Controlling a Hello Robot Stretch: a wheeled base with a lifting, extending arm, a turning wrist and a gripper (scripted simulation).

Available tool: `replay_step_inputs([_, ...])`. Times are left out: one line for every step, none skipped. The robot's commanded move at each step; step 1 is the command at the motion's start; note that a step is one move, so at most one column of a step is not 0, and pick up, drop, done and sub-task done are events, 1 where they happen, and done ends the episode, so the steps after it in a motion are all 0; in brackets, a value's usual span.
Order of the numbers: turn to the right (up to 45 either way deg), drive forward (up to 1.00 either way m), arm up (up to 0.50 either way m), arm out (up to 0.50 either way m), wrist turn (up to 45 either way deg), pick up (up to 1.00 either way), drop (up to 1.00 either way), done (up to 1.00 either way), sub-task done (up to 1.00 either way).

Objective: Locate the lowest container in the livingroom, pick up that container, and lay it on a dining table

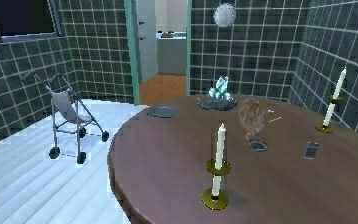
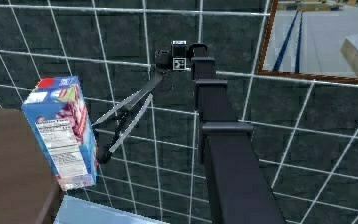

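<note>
In the arm side view a colourful carton (image 2: pixel 59 130), the container, hangs tilted at the far end of my gripper (image 2: pixel 99 142), past the edge of the brown dining table (image 2: pixel 7 160). The gripper holds this carton. Its thin fingers (image 2: pixel 127 112) slant down and left from the dark arm (image 2: pixel 222 140), in front of the dark tiled wall. In the forward view the round brown dining table (image 1: pixel 177 150) spreads across the lower right.
On the table stand two candles in brass holders (image 1: pixel 218 160) (image 1: pixel 330 112), a glass jug (image 1: pixel 254 118), a dark plate (image 1: pixel 161 111), a pale blue crystal piece (image 1: pixel 221 90) and a small dark object (image 1: pixel 311 150). A grey stroller (image 1: pixel 69 118) stands on the pale floor at left. A doorway (image 1: pixel 162 45) opens behind.
</note>
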Motion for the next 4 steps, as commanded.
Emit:
replay_step_inputs([0.0,0.00,0.00,-0.38,0.0,0.00,0.00,0.00,0.00])
replay_step_inputs([36.0,0.00,0.00,0.00,0.0,0.00,0.00,0.00,0.00])
replay_step_inputs([-30.0,0.00,0.00,0.00,0.0,0.00,0.00,0.00,0.00])
replay_step_inputs([30.0,0.00,0.00,0.00,0.0,0.00,0.00,0.00,0.00])
